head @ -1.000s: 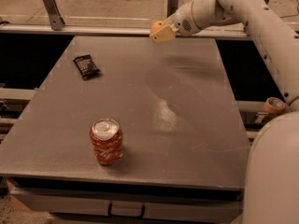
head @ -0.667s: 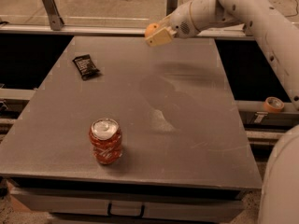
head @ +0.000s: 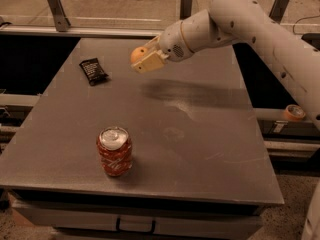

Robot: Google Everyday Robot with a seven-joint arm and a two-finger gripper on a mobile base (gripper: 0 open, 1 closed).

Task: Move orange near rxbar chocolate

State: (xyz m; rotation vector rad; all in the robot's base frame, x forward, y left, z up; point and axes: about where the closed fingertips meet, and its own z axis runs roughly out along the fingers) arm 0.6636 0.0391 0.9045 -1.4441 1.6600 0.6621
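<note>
One arm (head: 260,29) is reaching in from the right over the grey table (head: 210,149), and its gripper (head: 144,59) is hanging above the far half of the tabletop, clear of the surface. Its fingers (head: 151,61) are clamping the orange (head: 136,54), which is showing at the gripper's left side, lifted off the table. The rxbar chocolate (head: 93,70) is lying flat on the table to the left of the gripper and slightly nearer to me, apart from it, close to the table's left edge. A red patterned drink can (head: 114,152) is standing upright well in front of the gripper, near the front edge. A roll of tape (head: 293,112) is sitting far to the gripper's right, beyond the table.
</note>
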